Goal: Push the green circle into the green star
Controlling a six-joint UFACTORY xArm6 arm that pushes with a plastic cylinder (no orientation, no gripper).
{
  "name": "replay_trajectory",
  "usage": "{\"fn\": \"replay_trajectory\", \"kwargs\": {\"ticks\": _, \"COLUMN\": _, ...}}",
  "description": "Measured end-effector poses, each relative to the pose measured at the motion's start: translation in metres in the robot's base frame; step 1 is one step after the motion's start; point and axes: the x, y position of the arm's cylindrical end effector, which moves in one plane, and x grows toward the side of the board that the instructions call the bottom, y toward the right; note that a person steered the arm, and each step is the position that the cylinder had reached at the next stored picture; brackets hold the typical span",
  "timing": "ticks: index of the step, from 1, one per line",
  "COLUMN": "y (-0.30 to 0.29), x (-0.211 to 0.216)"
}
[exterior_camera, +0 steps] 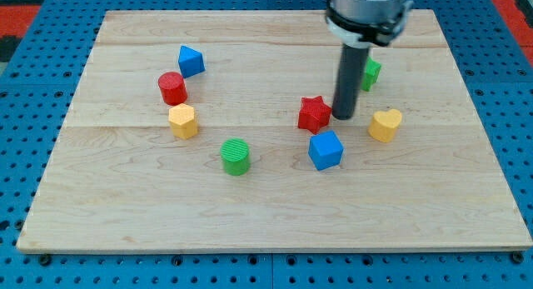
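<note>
Eight small coloured blocks lie on our pale wooden board point(117, 214), and none of the task is yet done as far as we can judge.

- Green cylinder block, the task's green circle point(236, 156): towards the bottom edge, a little left of the middle, standing free with nothing touching it.
- Green star block point(371, 72): near the top edge, right of the middle, largely hidden behind our rod; its shape is only partly legible. It is well apart from the green circle.
- Red star block point(313, 114): near the centre, just beside our tip on the view's left; whether they touch we cannot tell.
- Blue cube block point(326, 150): just below the red star.
- Yellow heart-shaped block point(385, 125): right of our tip, apart from it.
- Red cylinder block point(172, 87), yellow hexagon-like block point(182, 121), blue angular block point(191, 61): grouped towards the left edge.
- Our tip point(344, 117): the lower end of a plain dark rod, with no fingers to open or close and holding nothing; it sits between the red star and the yellow heart, far from the green circle.

Remaining, in our judgement: we bring the tip round to the bottom-left side of the green circle, then push it up and rightward, with the red star and blue cube near that line.
</note>
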Motion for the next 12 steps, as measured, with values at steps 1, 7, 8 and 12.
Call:
{"fn": "replay_trajectory", "kwargs": {"ticks": 1, "y": 0.017, "x": 0.03}}
{"fn": "replay_trajectory", "kwargs": {"ticks": 7, "y": 0.02, "x": 0.006}}
{"fn": "replay_trajectory", "kwargs": {"ticks": 8, "y": 0.006, "x": -0.041}}
{"fn": "replay_trajectory", "kwargs": {"ticks": 12, "y": 0.015, "x": -0.084}}
